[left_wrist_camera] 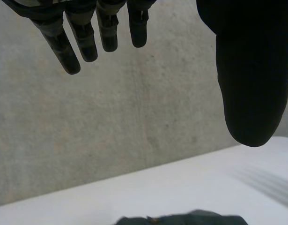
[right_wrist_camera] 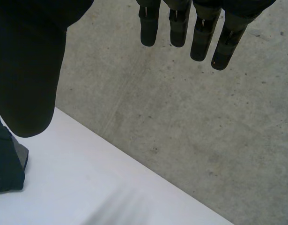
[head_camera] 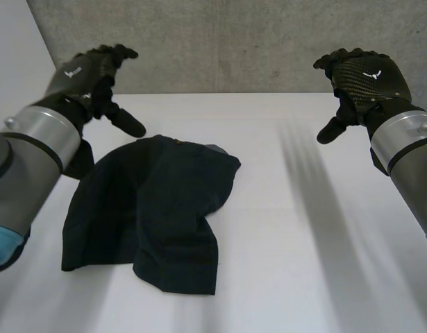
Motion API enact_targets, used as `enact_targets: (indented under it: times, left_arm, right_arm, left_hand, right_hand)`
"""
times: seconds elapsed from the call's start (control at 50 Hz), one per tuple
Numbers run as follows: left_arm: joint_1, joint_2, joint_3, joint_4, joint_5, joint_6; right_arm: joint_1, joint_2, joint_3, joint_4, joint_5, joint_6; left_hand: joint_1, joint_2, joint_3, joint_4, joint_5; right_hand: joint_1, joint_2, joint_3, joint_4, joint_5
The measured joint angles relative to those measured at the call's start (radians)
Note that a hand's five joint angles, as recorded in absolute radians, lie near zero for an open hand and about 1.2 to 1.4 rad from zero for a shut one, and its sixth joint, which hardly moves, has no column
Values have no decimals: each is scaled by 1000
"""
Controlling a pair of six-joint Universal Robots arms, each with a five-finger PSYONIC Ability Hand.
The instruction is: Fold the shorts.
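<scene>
Dark navy shorts [head_camera: 154, 215] lie crumpled and partly doubled over on the white table [head_camera: 296, 229], left of its middle. My left hand [head_camera: 95, 73] hovers above the table behind the shorts' far left side, fingers [left_wrist_camera: 83, 40] straight and thumb apart, holding nothing. My right hand [head_camera: 362, 80] hangs in the air at the far right, well away from the cloth, fingers [right_wrist_camera: 200, 40] relaxed and empty. A strip of the shorts [left_wrist_camera: 181, 219] shows below the left hand, and one edge of the shorts [right_wrist_camera: 5, 161] lies beside the right thumb.
A grey concrete wall [head_camera: 234, 41] rises right behind the table's far edge. Bare white tabletop spreads to the right of the shorts and in front of them.
</scene>
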Motion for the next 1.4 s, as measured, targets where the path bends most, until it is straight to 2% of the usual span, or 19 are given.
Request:
enact_targets:
  times: [0.46,0.58,0.62,0.72,0.86,0.9,0.98,1.0,1.06,1.1,1.12,1.14,1.2,1.28,1.32,1.4]
  left_arm:
    - [-91,-47,-28,5,-45,1]
    - [-203,-171,-37,29,-82,1]
    - [-238,-226,-34,44,-117,2]
    - [-287,-335,-17,73,-189,4]
    - [-328,-433,16,79,-219,4]
    - [-337,-450,24,79,-220,4]
    - [-345,-470,38,79,-224,4]
    - [-347,-475,43,78,-228,4]
    - [-347,-479,50,78,-235,4]
    - [-342,-477,53,76,-242,5]
    - [-339,-475,54,74,-245,6]
    - [-333,-470,53,71,-249,7]
    - [-315,-451,50,57,-257,22]
    - [-288,-408,37,26,-262,77]
    - [-269,-374,21,11,-263,133]
    - [-246,-342,0,2,-263,189]
  right_arm:
    - [-5,2,3,-6,-15,1]
    - [-3,2,3,-6,-15,0]
    - [-1,3,4,-6,-15,-1]
    - [1,8,8,-6,-16,-1]
    - [5,16,10,-6,-16,-1]
    - [6,20,10,-7,-16,-2]
    - [7,33,10,-7,-17,-2]
    - [7,39,10,-8,-17,-3]
    - [7,51,10,-9,-17,-4]
    - [7,70,7,-9,-23,-6]
    - [7,83,4,-9,-28,-7]
    - [7,97,1,-8,-36,-9]
    - [5,142,-8,-4,-71,-11]
    - [4,197,-22,5,-147,-11]
    - [4,232,-34,16,-216,-6]
    - [6,257,-51,23,-260,4]
  left_hand:
    - [-30,-44,-29,-38,-30]
    - [-30,-44,-29,-38,-30]
    - [-19,-27,-20,-25,-22]
    - [58,44,47,51,51]
    - [61,57,57,63,60]
    - [90,81,85,87,87]
    - [245,227,233,227,226]
    - [362,329,334,335,329]
    - [428,405,410,409,400]
    - [669,641,631,633,620]
    - [700,655,659,661,648]
    - [870,823,824,828,818]
    - [907,925,925,931,896]
    - [907,936,938,942,896]
    - [907,936,938,942,896]
    - [907,936,938,942,896]
  right_hand:
    - [0,0,0,0,0]
    - [0,0,0,0,0]
    - [0,0,0,0,0]
    - [0,0,0,0,0]
    - [0,0,0,0,0]
    - [0,0,0,0,0]
    - [0,0,0,0,0]
    - [0,0,0,0,0]
    - [0,0,0,0,0]
    - [0,0,0,0,0]
    - [0,0,0,0,0]
    - [0,0,0,0,0]
    - [0,0,0,0,0]
    - [0,0,0,0,0]
    - [0,0,0,0,0]
    - [0,0,0,0,0]
